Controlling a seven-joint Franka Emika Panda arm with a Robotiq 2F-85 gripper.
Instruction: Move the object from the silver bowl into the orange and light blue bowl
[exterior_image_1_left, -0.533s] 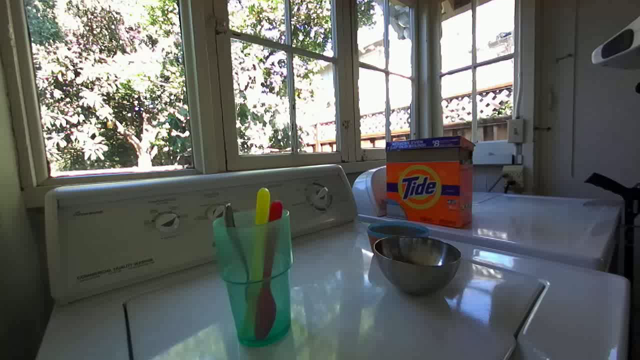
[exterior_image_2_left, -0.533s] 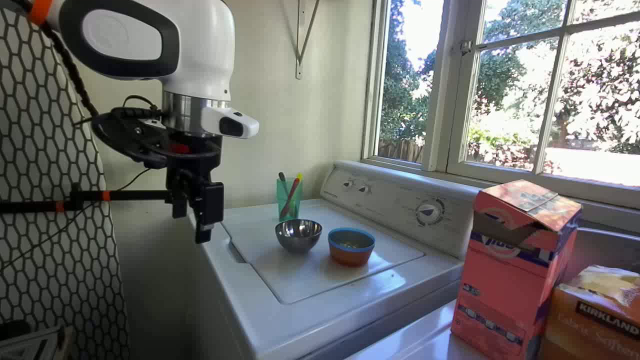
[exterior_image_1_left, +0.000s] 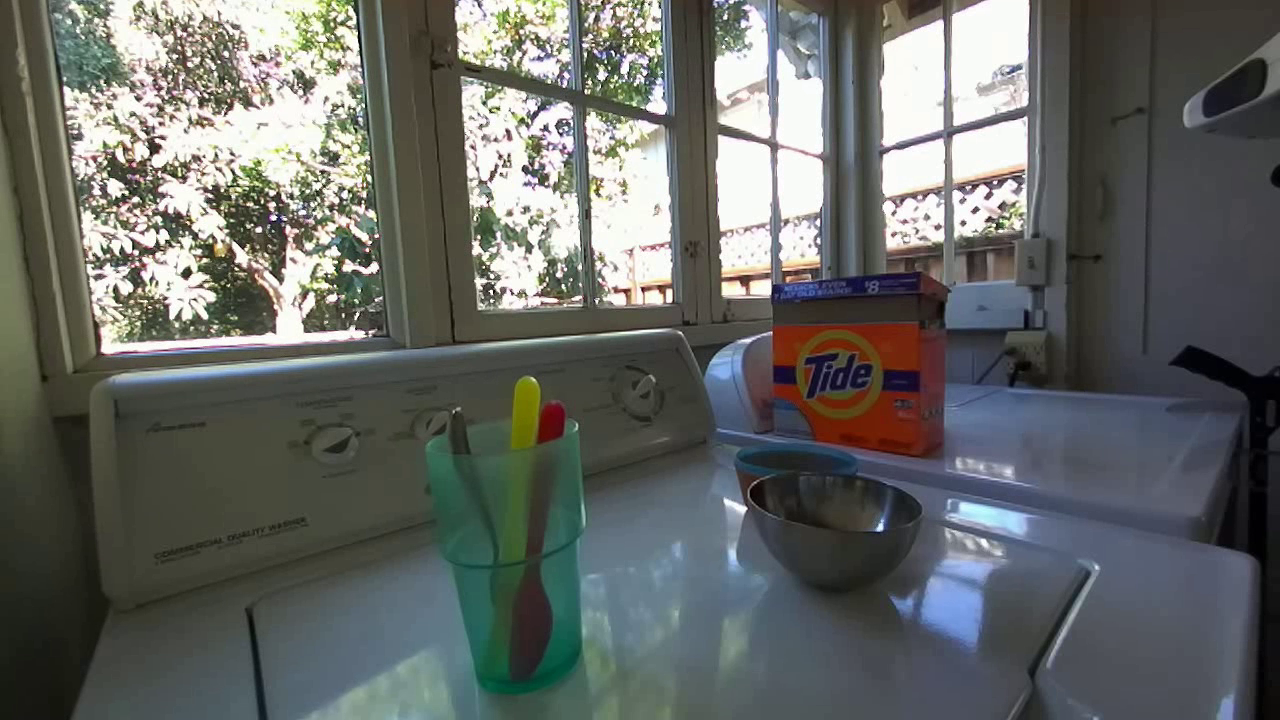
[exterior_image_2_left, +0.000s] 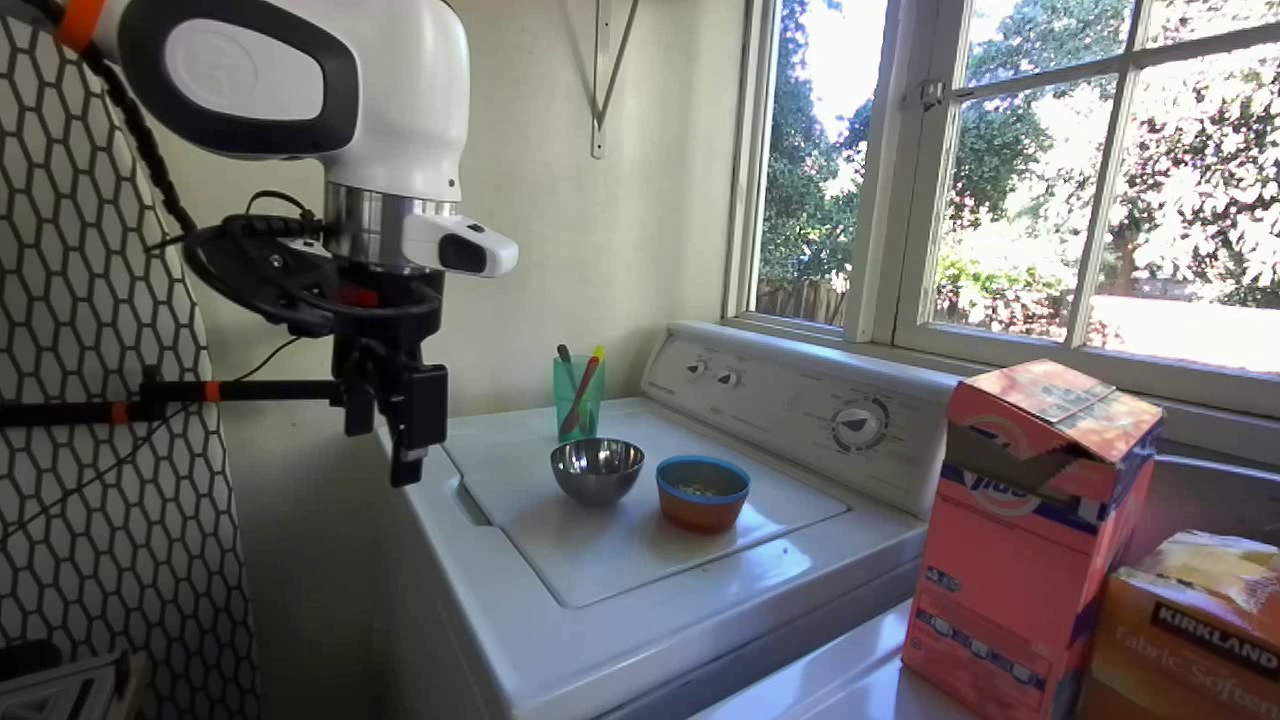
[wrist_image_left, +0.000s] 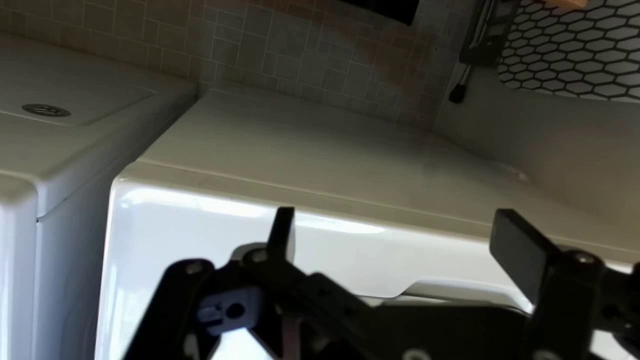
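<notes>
The silver bowl (exterior_image_2_left: 597, 487) stands upright on the white washer lid in both exterior views. No separate object can be made out inside it. The orange and light blue bowl (exterior_image_2_left: 703, 512) stands close beside it; it is partly hidden behind the silver bowl in an exterior view (exterior_image_1_left: 765, 462). Something small and pale shows inside it, too unclear to identify. My gripper (exterior_image_2_left: 383, 452) hangs beyond the washer's front edge, above lid height and away from both bowls. In the wrist view the gripper (wrist_image_left: 395, 217) is open, with nothing between its fingers.
A teal cup (exterior_image_1_left: 510, 600) with several utensils stands on the washer (exterior_image_2_left: 620, 590). The raised control panel (exterior_image_2_left: 800, 400) runs along the back. A Tide box (exterior_image_2_left: 1020, 560) and a Kirkland box (exterior_image_2_left: 1190, 640) stand on the neighbouring machine. A wall (exterior_image_2_left: 560, 250) bounds the far side.
</notes>
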